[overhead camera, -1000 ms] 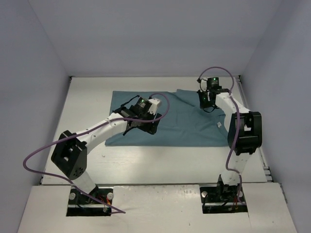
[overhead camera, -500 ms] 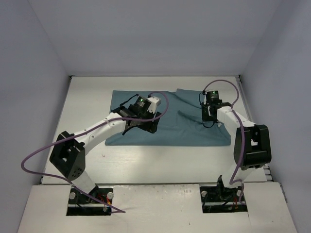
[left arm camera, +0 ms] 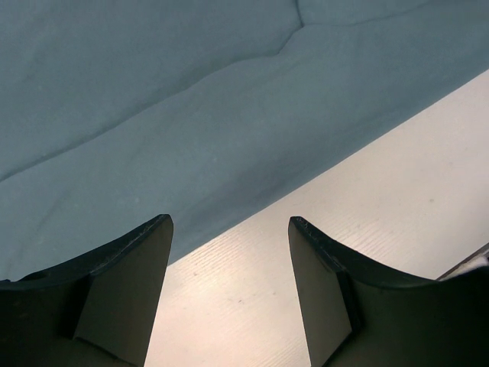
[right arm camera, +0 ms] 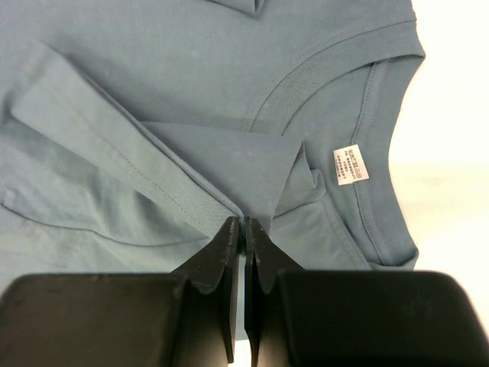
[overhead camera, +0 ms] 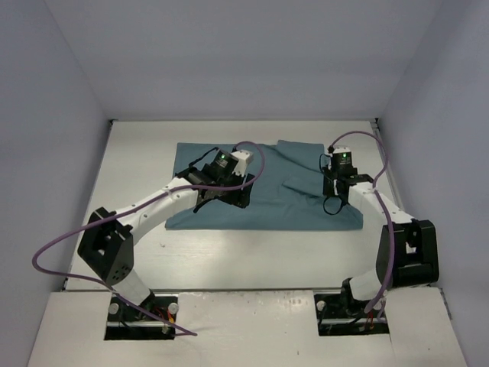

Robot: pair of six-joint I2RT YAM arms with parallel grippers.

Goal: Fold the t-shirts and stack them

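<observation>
Top external view: one t-shirt (overhead camera: 283, 205) is spread on the table (overhead camera: 252, 256); the left hand (left arm camera: 229, 228) is held apart, the right hand (right arm camera: 243, 224) clamped on a fold.

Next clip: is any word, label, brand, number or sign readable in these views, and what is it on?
White label inside the collar of the t-shirt: several printed lines, too small to read.
Nothing else in any view carries readable words, brands, numbers or signs.
</observation>
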